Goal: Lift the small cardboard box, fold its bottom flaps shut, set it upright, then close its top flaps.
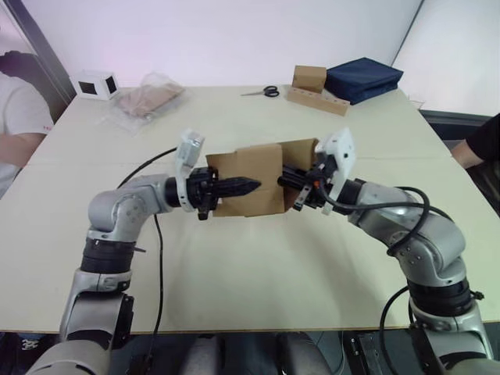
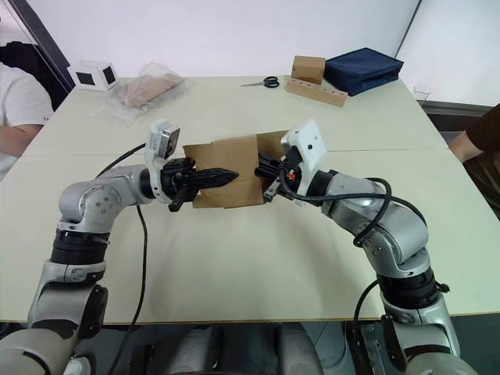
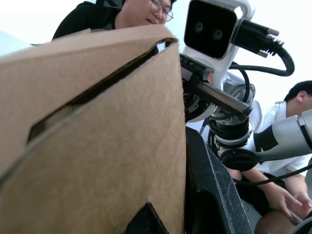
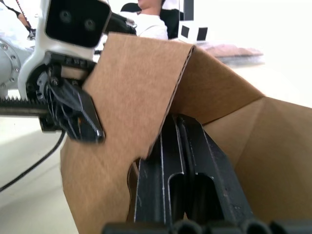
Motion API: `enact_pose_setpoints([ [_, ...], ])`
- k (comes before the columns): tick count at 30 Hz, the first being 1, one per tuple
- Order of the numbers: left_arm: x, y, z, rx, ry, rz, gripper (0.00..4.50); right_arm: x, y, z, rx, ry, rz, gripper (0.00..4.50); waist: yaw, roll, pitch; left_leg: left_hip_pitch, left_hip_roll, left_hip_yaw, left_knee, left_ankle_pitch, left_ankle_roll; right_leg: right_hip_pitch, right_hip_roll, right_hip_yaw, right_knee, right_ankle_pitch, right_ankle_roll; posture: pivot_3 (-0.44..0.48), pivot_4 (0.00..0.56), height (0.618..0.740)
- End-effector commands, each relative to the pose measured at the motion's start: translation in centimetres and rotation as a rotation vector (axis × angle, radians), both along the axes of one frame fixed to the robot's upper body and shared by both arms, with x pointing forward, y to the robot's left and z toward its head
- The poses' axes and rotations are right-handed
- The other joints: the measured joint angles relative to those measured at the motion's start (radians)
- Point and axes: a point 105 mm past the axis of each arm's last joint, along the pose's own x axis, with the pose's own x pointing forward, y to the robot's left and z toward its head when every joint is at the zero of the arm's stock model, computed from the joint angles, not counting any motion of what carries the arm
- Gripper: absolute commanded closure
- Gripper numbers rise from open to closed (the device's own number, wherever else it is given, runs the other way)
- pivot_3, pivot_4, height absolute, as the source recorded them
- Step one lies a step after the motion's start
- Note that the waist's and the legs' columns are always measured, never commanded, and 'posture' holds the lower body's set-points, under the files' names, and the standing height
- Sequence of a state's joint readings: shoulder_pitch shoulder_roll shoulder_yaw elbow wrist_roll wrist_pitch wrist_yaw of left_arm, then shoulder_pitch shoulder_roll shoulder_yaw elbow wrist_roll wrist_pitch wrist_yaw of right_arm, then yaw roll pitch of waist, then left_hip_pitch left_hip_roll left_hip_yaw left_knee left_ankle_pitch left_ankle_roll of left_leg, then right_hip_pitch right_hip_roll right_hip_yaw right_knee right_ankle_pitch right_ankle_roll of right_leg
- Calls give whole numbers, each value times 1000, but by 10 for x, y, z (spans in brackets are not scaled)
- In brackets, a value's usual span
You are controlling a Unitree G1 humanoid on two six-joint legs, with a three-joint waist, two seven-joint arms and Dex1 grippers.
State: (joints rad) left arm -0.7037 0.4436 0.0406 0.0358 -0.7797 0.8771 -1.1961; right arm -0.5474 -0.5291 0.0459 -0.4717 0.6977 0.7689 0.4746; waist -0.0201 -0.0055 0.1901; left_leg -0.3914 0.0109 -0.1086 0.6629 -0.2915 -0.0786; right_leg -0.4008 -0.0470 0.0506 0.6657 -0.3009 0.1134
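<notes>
The small cardboard box (image 1: 254,160) hangs above the middle of the table, tipped on its side between both arms. My left gripper (image 1: 251,186) reaches in from the left and is shut on one brown panel: one finger (image 3: 214,195) lies across the front face, the other is hidden behind the cardboard. My right gripper (image 1: 287,181) comes from the right with its fingers (image 4: 195,161) pressed together and pushed into the box's open end. A loose flap (image 4: 141,92) stands beside those fingers. Which flaps are the top or the bottom flaps I cannot tell.
At the table's (image 1: 234,266) far side lie a white box with dark windows (image 1: 95,83), a plastic bag (image 1: 148,100), scissors (image 1: 266,91), a brown cube on a holed strip (image 1: 312,86) and a dark blue bag (image 1: 363,78). A person (image 1: 16,117) sits at the left; an arm (image 1: 476,144) shows at the right.
</notes>
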Motion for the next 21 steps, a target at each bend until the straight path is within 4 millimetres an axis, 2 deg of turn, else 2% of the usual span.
enact_pose_setpoints([
  [1,-4,-1,6,-7,-35,-11,4453,-8,0,17,6,-82,11,4500,0,0,0,0,0,0,0,0,0,0,0,0,0,0,0,0,150,740],
  [9,0,4,7,-6,-34,19,4453,-9,-17,17,-26,-85,-32,4500,0,0,0,0,0,0,0,0,0,0,0,0,0,0,0,0,150,740],
  [16,8,10,13,-24,-32,44,4453,-15,-39,19,-54,-79,-73,4500,1,0,0,0,0,0,0,0,0,0,0,0,0,0,0,0,150,740],
  [21,9,13,18,-43,-26,54,4453,-22,-58,13,-60,-38,-118,4500,2,0,0,0,0,0,0,0,0,0,0,0,0,0,0,0,150,740],
])
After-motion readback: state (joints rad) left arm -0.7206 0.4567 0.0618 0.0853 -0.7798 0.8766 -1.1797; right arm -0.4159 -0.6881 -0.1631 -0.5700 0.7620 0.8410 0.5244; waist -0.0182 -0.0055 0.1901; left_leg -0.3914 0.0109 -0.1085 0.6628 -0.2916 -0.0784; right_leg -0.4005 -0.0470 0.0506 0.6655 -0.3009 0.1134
